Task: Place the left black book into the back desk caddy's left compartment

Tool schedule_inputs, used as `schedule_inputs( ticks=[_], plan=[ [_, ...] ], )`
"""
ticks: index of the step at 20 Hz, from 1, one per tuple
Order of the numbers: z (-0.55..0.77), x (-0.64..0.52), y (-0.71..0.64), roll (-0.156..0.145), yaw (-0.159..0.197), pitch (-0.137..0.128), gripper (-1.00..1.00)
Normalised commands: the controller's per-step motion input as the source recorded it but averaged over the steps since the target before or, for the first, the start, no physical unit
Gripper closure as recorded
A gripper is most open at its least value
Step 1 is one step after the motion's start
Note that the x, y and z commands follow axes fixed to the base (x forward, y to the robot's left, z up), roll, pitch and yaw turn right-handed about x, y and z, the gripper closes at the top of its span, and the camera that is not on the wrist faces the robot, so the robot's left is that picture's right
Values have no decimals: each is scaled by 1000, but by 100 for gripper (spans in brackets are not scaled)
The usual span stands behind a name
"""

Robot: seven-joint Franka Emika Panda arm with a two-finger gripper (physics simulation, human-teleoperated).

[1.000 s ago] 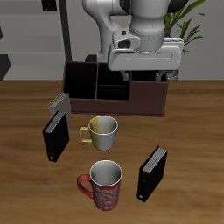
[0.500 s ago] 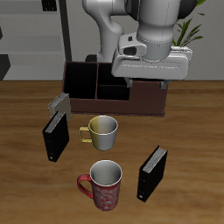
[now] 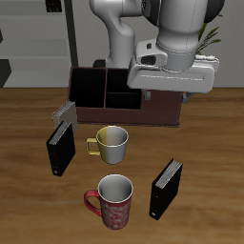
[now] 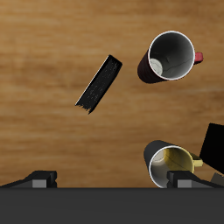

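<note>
left black book (image 4: 99,83) upright on the table, well apart from the tool (image 3: 172,92)

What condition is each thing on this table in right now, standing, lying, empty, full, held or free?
Left black book: standing on edge, free.
Other black book: standing on edge, free.
Grey book: upright, beside the caddy.
Back desk caddy: open-topped; visible bays look empty.
Red mug: upright, empty.
Yellow mug: upright, empty.
Gripper: above the table, holding nothing; open or shut unclear.
</note>
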Motion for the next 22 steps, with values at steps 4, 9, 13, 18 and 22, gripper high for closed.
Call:
schedule_inputs(
  ticks=[4, 9, 13, 18, 22],
  plan=[
    [-21, 299, -30, -27, -24, 0, -100],
    [54, 200, 79, 11, -16, -63, -100],
    [-103, 211, 135, 39, -10, 10, -100],
    [-136, 177, 188, 73, 6, -12, -100],
    [-157, 145, 102, 47, 23, -10, -100]
  ],
)
